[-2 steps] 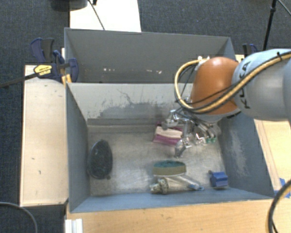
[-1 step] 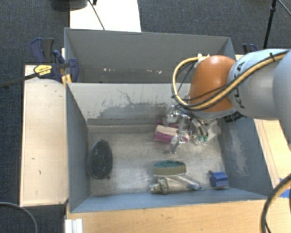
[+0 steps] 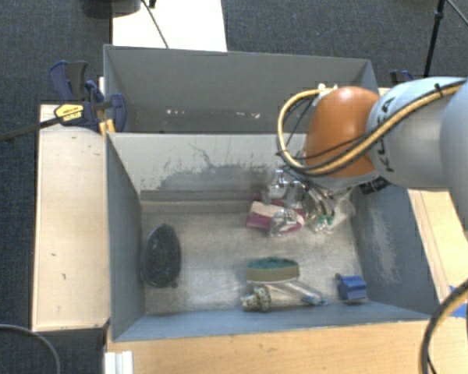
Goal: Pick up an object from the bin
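gripper point(image 3: 296, 201) low over a small magenta-and-white item point(image 3: 264, 216) on the floor of the bin point(image 3: 125, 232), back right. whether it is apart or clamped cannot be told. item appears light, possibly soft packaging; grasp across its narrow middle.

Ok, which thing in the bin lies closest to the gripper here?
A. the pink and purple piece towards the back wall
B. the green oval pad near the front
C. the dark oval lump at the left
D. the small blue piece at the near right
A: the pink and purple piece lies right beside the gripper, while the other three lie clearly farther off.
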Action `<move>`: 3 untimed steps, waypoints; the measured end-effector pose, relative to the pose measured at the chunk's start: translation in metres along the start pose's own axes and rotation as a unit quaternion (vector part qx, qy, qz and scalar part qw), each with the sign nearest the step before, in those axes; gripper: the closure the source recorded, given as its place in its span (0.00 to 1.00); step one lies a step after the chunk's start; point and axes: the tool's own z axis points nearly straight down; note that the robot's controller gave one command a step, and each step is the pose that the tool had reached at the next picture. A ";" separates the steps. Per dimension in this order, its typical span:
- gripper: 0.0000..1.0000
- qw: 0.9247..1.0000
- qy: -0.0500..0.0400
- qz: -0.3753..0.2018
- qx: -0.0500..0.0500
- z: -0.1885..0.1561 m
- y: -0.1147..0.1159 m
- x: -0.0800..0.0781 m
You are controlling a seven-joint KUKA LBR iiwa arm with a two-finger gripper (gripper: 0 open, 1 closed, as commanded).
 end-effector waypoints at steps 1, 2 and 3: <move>1.00 1.000 0.005 0.002 0.003 -0.005 0.001 0.007; 1.00 1.000 0.017 0.016 0.005 -0.090 0.019 0.002; 0.00 1.000 0.022 0.016 0.006 -0.085 0.018 0.005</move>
